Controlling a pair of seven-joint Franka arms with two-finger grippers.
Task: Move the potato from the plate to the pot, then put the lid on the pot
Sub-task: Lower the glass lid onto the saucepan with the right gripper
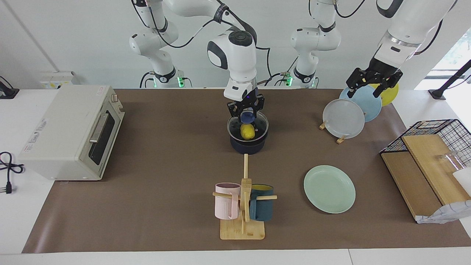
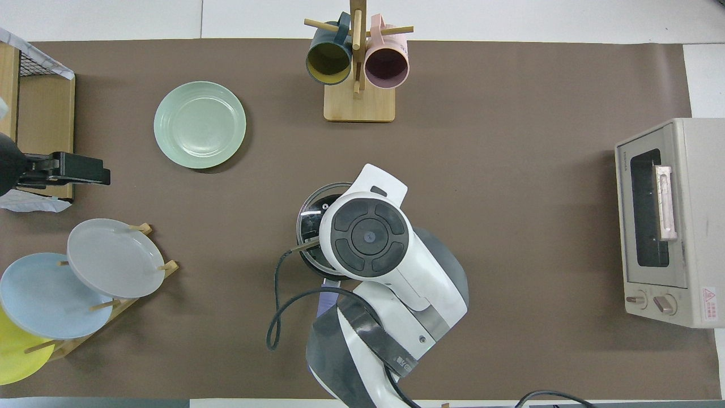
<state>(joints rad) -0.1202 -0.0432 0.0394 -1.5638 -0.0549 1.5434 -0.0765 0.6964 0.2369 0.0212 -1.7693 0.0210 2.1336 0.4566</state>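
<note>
Right gripper (image 1: 245, 109) is clamped on the blue knob of the lid (image 1: 247, 124), which is held just above the pot's rim at mid-table, about level all round as far as the facing view shows. Left gripper (image 1: 373, 83) hangs with its fingers spread and nothing between them, raised near the upright plates at the left arm's end of the table, and that arm waits.

Largest to smallest: the brown mat (image 1: 154, 206) covers most of the table. A toaster oven (image 1: 70, 132) stands at the right arm's end, its door facing the mat. A wire basket with wooden boards (image 1: 427, 154) sits at the left arm's end edge. The rack of 3 upright plates (image 1: 343, 118), grey, light blue and yellow, stands near the corner at the robots' edge. A mug tree (image 1: 243, 206) with 2 mugs, pink and dark teal, stands near the edge farthest from the robots. The plate (image 1: 329, 188), mint green and bare, lies flat beside the mug tree, toward the left arm's end. The pot (image 1: 248, 145) stands nearer the robots than the mug tree. The potato (image 1: 247, 131) lies inside the pot, seen through the glass.
</note>
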